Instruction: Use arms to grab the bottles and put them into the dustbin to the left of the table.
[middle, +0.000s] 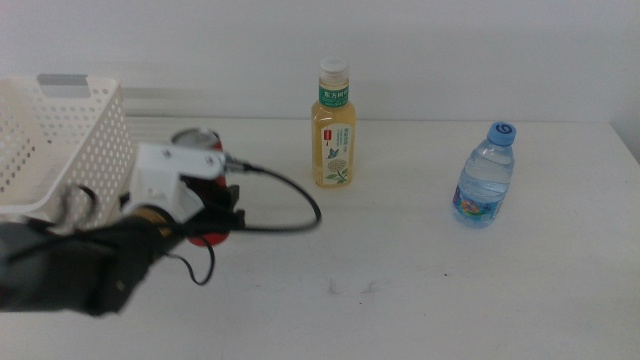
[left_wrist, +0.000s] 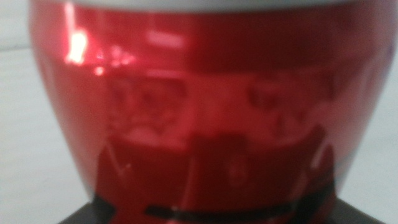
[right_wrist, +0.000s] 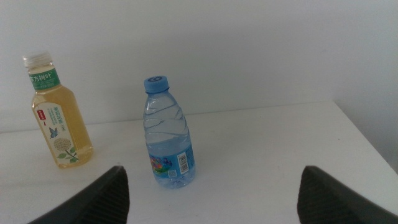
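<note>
We had the left gripper clamped on the red cola can just beside the dustbin, so we judged it best lifted clear above the rim before release.

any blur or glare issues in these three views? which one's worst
Left wrist view is worst: the red can fills the frame, soft and out of focus, with white glare streaks near its top. Middle view: the left claw and arm look slightly smeared, while the tea bottle stays sharp. Right wrist view is clean: the water bottle is crisp, and the right claw is open.
</note>
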